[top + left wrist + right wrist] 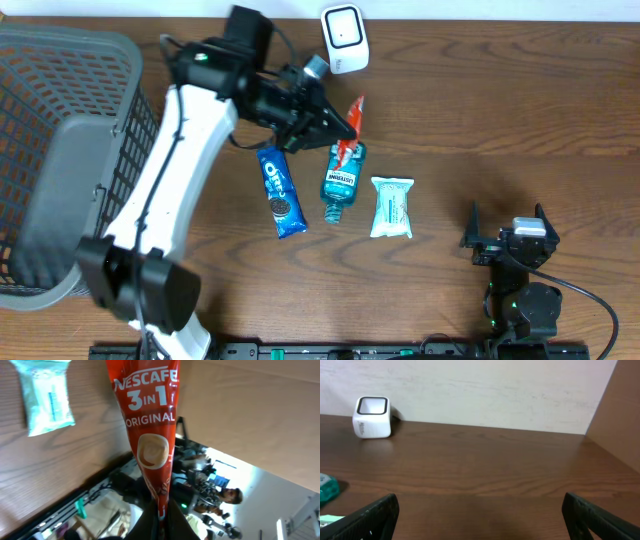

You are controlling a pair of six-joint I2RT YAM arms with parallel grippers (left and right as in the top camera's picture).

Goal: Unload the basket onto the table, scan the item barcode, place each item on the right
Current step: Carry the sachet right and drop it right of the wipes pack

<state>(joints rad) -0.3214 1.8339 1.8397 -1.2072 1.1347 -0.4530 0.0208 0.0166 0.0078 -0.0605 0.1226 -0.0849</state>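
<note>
While sachet hangs lifted: pickup done, release pending.
L claw clamped on sachet, short of scanner; R claw apart.

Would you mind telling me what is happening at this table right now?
The left claw is shut on a red Nescafe sachet, held up near the white scanner at the far edge of the table. The right claw rests open and empty at the near right. An Oreo pack, a Listerine bottle and a pale packet lie in a row, with a grey basket at the left.
</note>
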